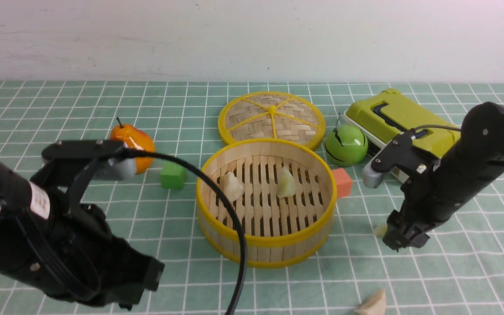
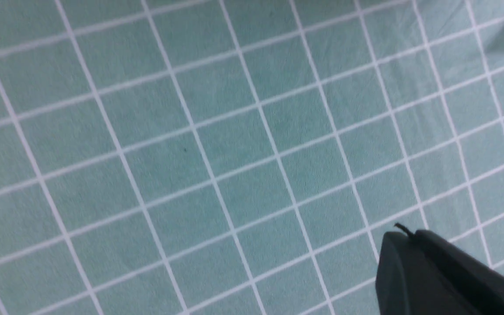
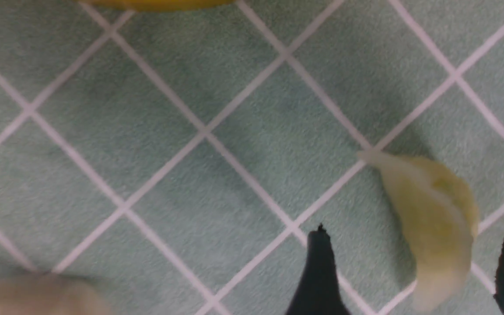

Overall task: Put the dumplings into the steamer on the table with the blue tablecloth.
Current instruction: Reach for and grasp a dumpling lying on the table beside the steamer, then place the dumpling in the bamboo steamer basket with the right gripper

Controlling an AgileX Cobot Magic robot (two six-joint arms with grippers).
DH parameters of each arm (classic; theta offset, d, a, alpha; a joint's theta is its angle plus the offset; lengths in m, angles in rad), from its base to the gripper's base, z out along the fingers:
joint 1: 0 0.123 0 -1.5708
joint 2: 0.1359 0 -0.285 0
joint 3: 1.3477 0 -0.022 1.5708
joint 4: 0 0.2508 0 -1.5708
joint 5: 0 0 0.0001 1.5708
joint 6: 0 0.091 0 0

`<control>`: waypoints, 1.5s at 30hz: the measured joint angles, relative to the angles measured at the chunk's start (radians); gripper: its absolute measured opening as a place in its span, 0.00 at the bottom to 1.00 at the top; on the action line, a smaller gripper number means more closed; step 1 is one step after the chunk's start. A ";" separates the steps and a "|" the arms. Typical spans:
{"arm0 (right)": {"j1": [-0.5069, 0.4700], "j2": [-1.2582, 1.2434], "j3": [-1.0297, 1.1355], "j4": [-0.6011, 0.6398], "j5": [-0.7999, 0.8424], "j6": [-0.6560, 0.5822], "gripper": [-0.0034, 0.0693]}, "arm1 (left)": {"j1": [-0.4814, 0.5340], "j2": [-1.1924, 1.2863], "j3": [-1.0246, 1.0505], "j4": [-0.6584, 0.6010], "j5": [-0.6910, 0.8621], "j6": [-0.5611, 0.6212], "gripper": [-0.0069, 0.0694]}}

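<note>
The round bamboo steamer (image 1: 269,251) stands mid-table on the blue tablecloth (image 1: 453,271) with two dumplings (image 1: 232,186) (image 1: 286,183) on its slats. A third dumpling (image 3: 431,218) lies on the cloth between the fingers of my open right gripper (image 3: 417,229), untouched; in the front view that gripper (image 1: 403,238) hides most of it, just right of the steamer. Another dumpling (image 1: 372,304) lies at the front edge. My left gripper (image 2: 403,236) is shut on nothing, high over bare cloth at the front left (image 1: 125,304).
Behind the steamer lies its woven lid (image 1: 271,118). A green apple (image 1: 346,144), a red-orange block (image 1: 343,183) and a yellow-green box (image 1: 398,118) sit at the back right. An orange pear (image 1: 134,142) and a green cube (image 1: 173,175) are to the left.
</note>
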 joint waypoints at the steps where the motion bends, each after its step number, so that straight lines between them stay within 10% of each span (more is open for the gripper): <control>1: 0.000 0.012 0.000 0.000 -0.028 -0.006 0.70 | 0.000 -0.001 0.018 -0.008 -0.001 0.000 0.07; 11: 0.000 0.074 -0.011 0.003 -0.082 -0.010 0.32 | 0.000 -0.003 0.066 -0.022 -0.010 0.000 0.07; 23: 0.159 -0.042 -0.351 0.060 0.180 0.239 0.33 | 0.000 -0.279 0.082 0.030 0.003 0.066 0.07; 36: 0.390 0.228 -0.448 -0.008 0.033 0.450 0.33 | 0.000 -0.527 0.226 0.049 0.068 0.067 0.08; 45: 0.390 0.232 -0.506 -0.015 0.139 0.548 0.73 | 0.000 -0.548 0.236 0.055 0.133 0.068 0.09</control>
